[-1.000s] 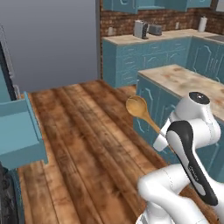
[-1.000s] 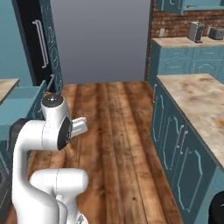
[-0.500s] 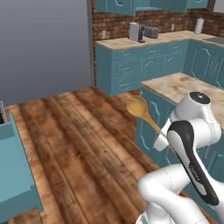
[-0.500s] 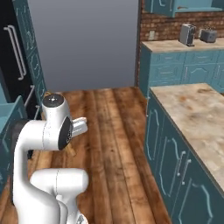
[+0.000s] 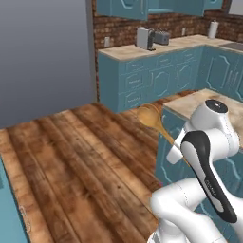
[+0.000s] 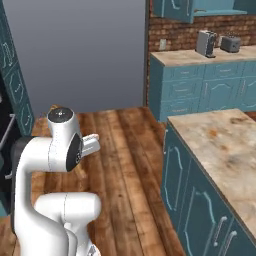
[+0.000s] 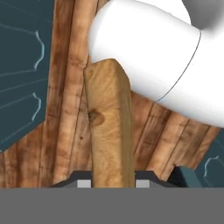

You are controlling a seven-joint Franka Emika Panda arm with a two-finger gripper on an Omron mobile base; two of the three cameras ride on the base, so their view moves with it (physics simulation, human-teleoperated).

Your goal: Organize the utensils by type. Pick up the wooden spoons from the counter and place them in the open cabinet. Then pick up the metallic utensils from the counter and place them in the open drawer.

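One wooden spoon (image 5: 153, 116) is in the air over the plank floor, bowl up and to the left in the left base view. Its handle runs down behind my white forearm. In the hand view the thick wooden handle (image 7: 108, 127) stands between the two dark fingertips of my gripper (image 7: 111, 182), which is shut on it. The beige marbled counter (image 6: 226, 146) lies on my right, and its corner (image 5: 189, 102) shows just behind the arm. No utensils show on the part of the counter in view. A teal edge at the far lower left may be the drawer (image 5: 5, 204).
A big grey panel (image 5: 42, 57) fills the back left. A far counter (image 5: 142, 51) along the brick wall carries a coffee machine (image 6: 205, 43) and a toaster (image 6: 230, 44). Teal cabinet fronts (image 6: 192, 200) stand close on my right, and wood floor (image 5: 71, 161) spreads ahead.
The whole picture has slid right to left as the base turned. The teal drawer box has almost left the left view. The spoon stays in the same grip.
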